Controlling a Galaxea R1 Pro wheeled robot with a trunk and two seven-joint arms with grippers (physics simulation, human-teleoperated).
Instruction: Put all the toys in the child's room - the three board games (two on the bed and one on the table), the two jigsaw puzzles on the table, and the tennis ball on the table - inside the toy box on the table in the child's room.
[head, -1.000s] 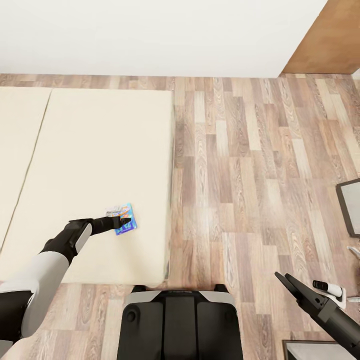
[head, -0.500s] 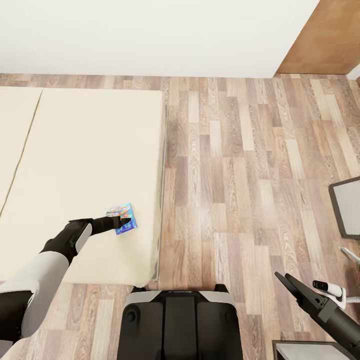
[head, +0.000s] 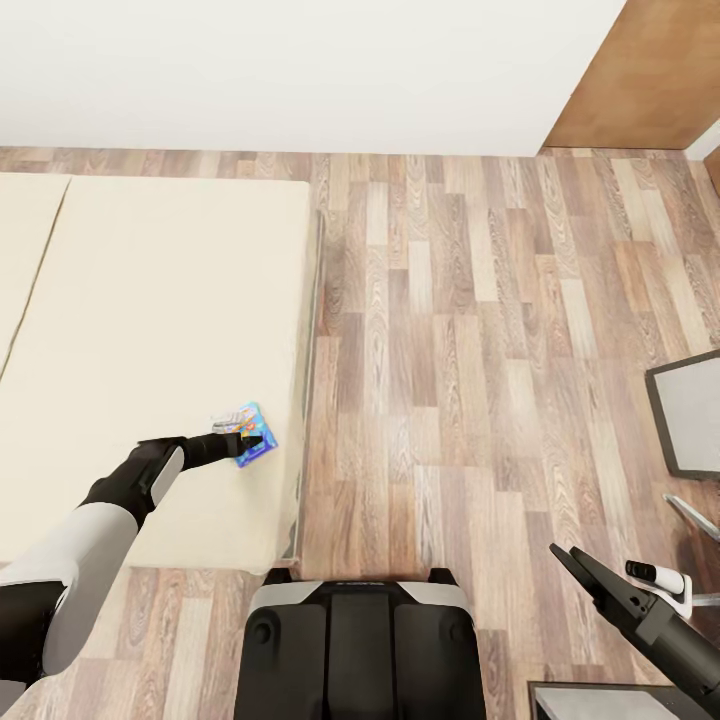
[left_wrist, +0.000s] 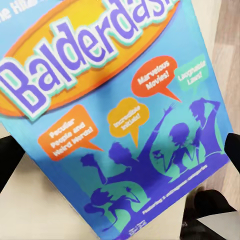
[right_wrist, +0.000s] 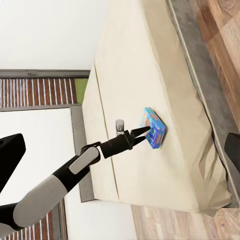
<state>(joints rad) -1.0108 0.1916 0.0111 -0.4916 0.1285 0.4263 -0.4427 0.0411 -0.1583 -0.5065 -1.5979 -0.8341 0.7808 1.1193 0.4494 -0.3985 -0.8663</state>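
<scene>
**Inspector:** Where was the task's item at the time of inspection?

**Recorder:** The Balderdash board game (head: 250, 449) was held at the left gripper (head: 252, 438), above the near right portion of the cream bed (head: 150, 300), close to the bed's edge by the floor. The left wrist view showed the box lid (left_wrist: 115, 115) at very close range: blue ground, orange title oval, speech bubbles and purple silhouetted figures. In the right wrist view the box (right_wrist: 153, 128) sat at the tip of the left gripper (right_wrist: 145, 133), above the mattress (right_wrist: 145, 65).

**Inspector:** State of the left gripper's fingers?

**Recorder:** Clamped on the board game. The dark fingers (left_wrist: 10, 155) were visible at either side of the box in the left wrist view, and the box was gripped by its near edge. Whether its underside touched the bed could not be determined.

**Inspector:** And the right gripper?

**Recorder:** The right gripper (head: 575, 566) hung low over the wooden floor (head: 450, 350), well apart from the bed. Its fingers stood spread, with nothing between them; their dark tips (right_wrist: 12, 150) framed the right wrist view on both sides.

**Inspector:** Surroundings?

**Recorder:** A white wall (head: 300, 70) ran behind the bed. A brown wooden panel (head: 640, 80) stood at the far right corner. A grey, dark-framed item (head: 690, 415) lay at the right edge; its identity could not be determined. The robot's dark base (head: 360, 650) was at the bed's near corner.
</scene>
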